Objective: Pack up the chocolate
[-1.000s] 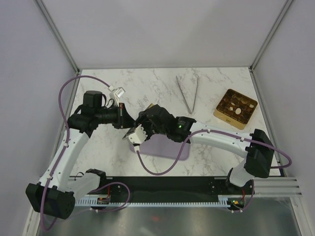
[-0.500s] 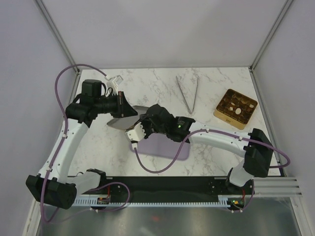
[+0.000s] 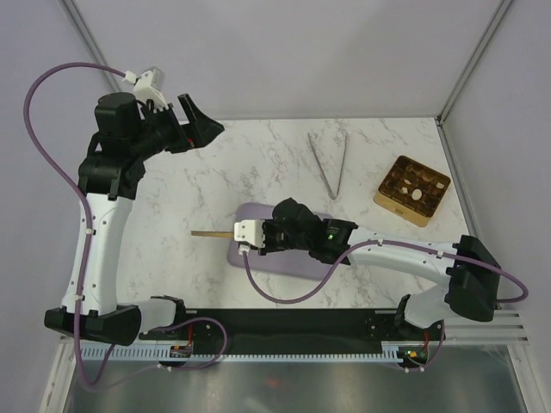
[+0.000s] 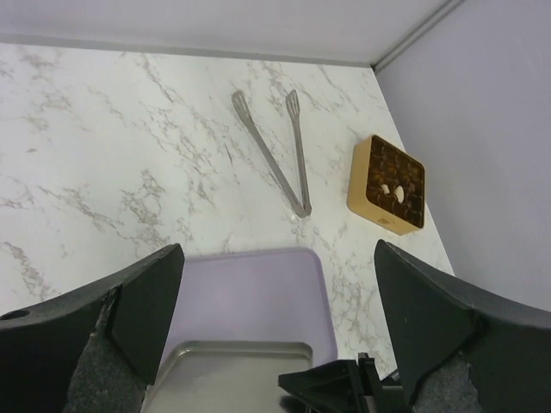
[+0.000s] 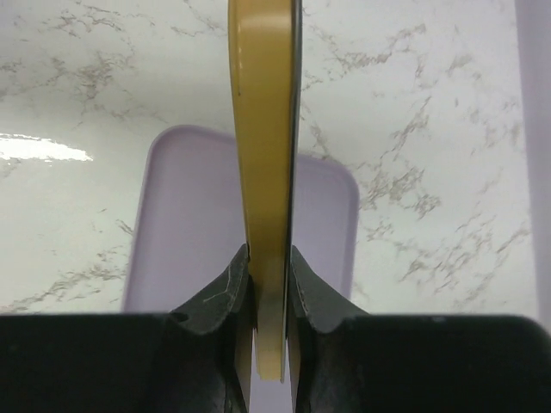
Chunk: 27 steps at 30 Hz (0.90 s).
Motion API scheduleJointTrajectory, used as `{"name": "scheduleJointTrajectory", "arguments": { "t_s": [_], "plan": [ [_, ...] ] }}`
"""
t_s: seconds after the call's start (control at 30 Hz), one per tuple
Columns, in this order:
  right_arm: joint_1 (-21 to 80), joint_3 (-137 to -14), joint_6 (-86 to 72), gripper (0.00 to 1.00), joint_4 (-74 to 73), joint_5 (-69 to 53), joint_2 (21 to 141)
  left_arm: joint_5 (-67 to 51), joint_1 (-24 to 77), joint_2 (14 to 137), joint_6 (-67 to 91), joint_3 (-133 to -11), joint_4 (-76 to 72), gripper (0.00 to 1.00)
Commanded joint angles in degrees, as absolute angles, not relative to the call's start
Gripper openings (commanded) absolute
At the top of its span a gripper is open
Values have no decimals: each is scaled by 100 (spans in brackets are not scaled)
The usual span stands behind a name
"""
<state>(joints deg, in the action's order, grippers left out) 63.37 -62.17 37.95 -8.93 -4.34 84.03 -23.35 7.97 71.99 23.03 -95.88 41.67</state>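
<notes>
Handover done: my left fingers (image 4: 138, 310) now stand wide open, lifted clear; my right fingers (image 5: 225, 292) alone pinch the gold lid (image 5: 263, 172) over the lilac tray (image 5: 185, 224), and the chocolate (image 4: 394, 191) waits in the gold box (image 4: 363, 191) for lidding.

Shiny metal tongs (image 4: 300, 205), matt lilac tray (image 5: 198, 215), smooth gold lid (image 5: 263, 172)
</notes>
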Motion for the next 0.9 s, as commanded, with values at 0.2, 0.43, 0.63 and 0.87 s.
{"name": "scheduleJointTrajectory", "arguments": {
  "t_s": [0.2, 0.43, 0.63, 0.87],
  "plan": [
    [5231, -5591, 986, 0, 333, -475, 7085, -1573, 606, 6935, 2294, -8957, 4052, 100],
    [4185, -5291, -526, 0, 765, -35, 6171, -2144, 615, 6847, 2224, -7726, 3674, 100],
    [3306, -5151, -1484, 0, 668, 911, 5635, -2505, 624, 6812, 2267, -7146, 3340, 100],
    [1874, -4773, -3065, 0, 457, 1811, 5203, -2786, 782, 6838, 2320, -6584, 2927, 100]
  ]
}}
